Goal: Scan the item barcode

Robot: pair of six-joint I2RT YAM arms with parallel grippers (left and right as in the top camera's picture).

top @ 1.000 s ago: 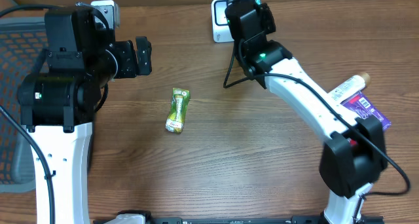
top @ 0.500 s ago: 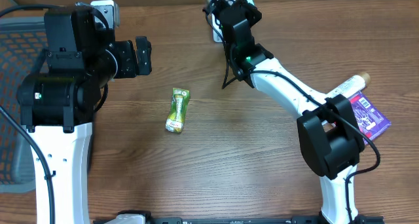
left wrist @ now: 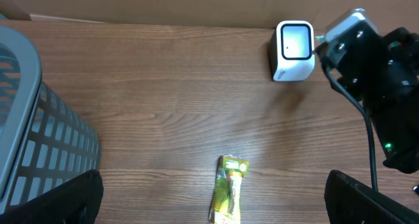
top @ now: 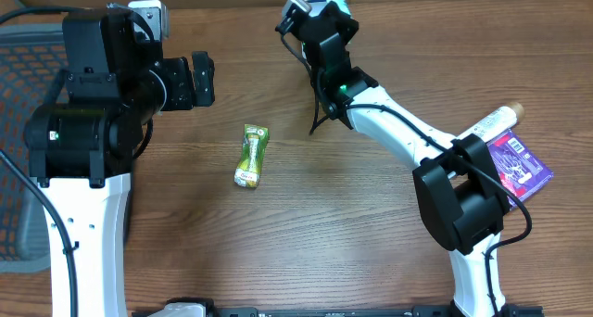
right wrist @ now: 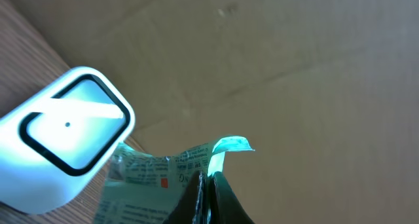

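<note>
Pinching a thin teal packet (right wrist: 157, 173) by one edge, with the fingers (right wrist: 188, 207) of the right gripper (right wrist: 204, 185) pressed together on the film and nothing else between them. Held in the air at the far edge of the table (top: 352, 224), just beside the white barcode scanner (right wrist: 65, 139), with printed film partly turned to the wrist camera; cannot tell whether a barcode faces the scanner's window. Likely trouble from here: a limp wrapper curling or drooping away from the window, so no read; a pinch this slight on slick film letting go during a twist of the wrist; the wrist nudging the light scanner and knocking it askew. Also a chance of glare on the shiny film spoiling the read. Farther out, the left gripper (top: 201, 79) spread wide, holding nothing, hovering above the table's left half, well apart from a green snack packet (top: 251, 156) lying flat near the middle. Over at the right edge, a purple packet (top: 521, 161) and a white tube (top: 489, 124), loose and in no container. Only one container in sight: a grey mesh basket (left wrist: 39, 145) at the left edge, with little more than its wall showing, so contents impossible to judge.
</note>
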